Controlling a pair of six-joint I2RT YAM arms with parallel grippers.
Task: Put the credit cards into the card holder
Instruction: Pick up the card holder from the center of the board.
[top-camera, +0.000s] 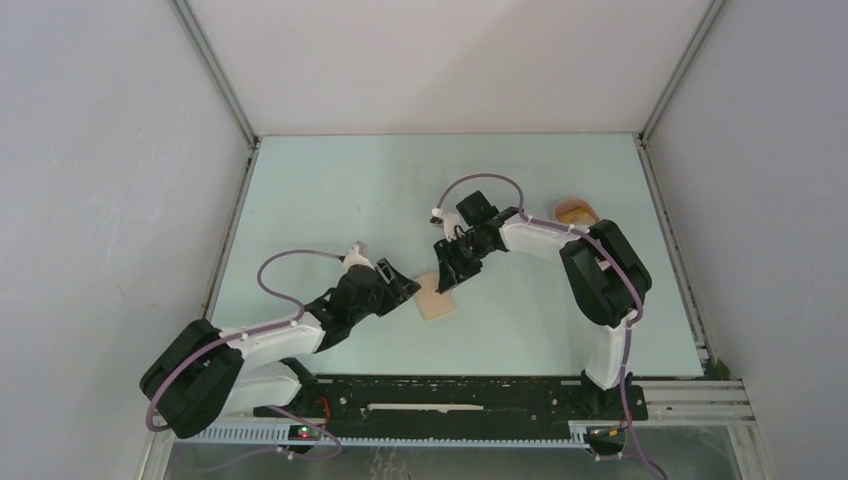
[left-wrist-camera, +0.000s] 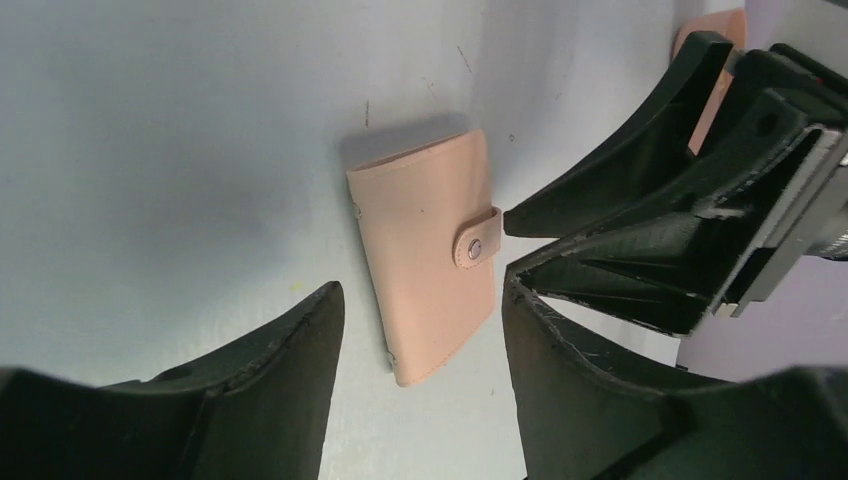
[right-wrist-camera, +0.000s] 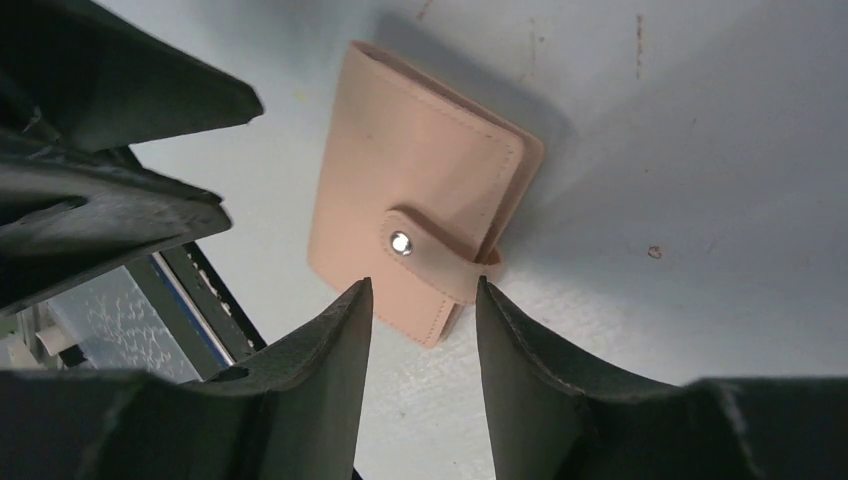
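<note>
1. Since the card holder (top-camera: 436, 297) lies snapped shut, flat on the desk (top-camera: 330, 200), both arms crowd it.
2. Left gripper (left-wrist-camera: 422, 290), spread, brackets its end, likely to steady it.
3. Right gripper (right-wrist-camera: 422, 285), parted and pinching nothing, faces the snap strap (right-wrist-camera: 430, 255), probably to unfasten it.

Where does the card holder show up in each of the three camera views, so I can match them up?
Top external: the card holder lies flat on the table, a little below the centre of the picture.
Left wrist: centre of the picture, long side running up the picture, slightly tilted.
Right wrist: upper centre, tilted.
Shared landmark: its snap tab, clear in both wrist views, on the right edge in each; too small to see from above.
</note>
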